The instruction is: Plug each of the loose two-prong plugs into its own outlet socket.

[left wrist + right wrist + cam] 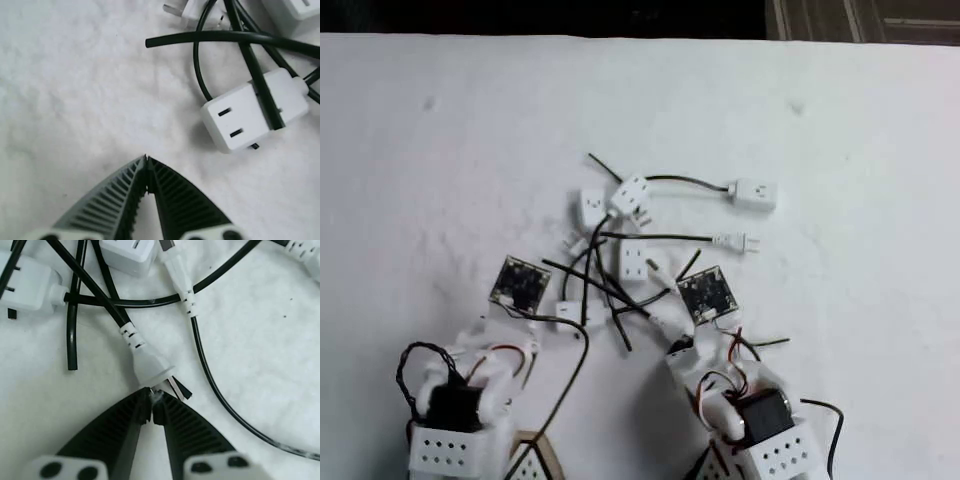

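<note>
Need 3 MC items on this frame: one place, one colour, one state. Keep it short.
1. What lies just ahead of the tips of the right tool?
A. a socket
B. a two-prong plug
C. a loose screw

2. What colour are the cords?
A. black
B. red
C. yellow

3. How is the left tool?
A. wide open
B. shut on a socket
C. shut, holding nothing

Answers:
1 B: in the right wrist view the plug's prongs point at the closed tips.
2 A: every cord in the tangle is black.
3 C: in the left wrist view it is closed with nothing in it.
</note>
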Tool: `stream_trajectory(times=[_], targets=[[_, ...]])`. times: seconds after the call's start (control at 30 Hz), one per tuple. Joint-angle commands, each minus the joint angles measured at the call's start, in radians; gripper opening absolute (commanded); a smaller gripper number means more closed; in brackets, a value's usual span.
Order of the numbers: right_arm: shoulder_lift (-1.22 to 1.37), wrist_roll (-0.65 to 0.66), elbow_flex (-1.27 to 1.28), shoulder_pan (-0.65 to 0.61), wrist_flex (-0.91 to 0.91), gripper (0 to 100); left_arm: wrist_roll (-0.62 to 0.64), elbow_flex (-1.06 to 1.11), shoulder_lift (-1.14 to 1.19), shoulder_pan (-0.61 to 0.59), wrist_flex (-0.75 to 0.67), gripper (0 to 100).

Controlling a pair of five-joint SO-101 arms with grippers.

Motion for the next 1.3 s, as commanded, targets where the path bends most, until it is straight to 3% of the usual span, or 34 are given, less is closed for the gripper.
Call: stream_trajectory(times=[0.0,0.57,0.83,1.0,1.27], targets=[[-0.002,-0.005,0.012,0.005,0.004,1.9,-0.005,-0.011,-0.007,0.008,0.006,2],[-0.002,-0.005,0.012,0.005,0.004,1.9,0.000,-0.468,-0.007,-0.033,0.015,2],[-0.002,-0.005,0.012,0.005,0.004,1.9,0.101,-0.479,-0.007,-0.045,0.011,2],[-0.002,-0.005,0.012,0.005,0.004,2.0,0.109,-0.480,-0.007,-0.102,-0.035,2],[-0.002,0.000,0.006,-0.035,0.005,2.0,0.098,-0.483,-0.007,-0.091,-0.077,2]])
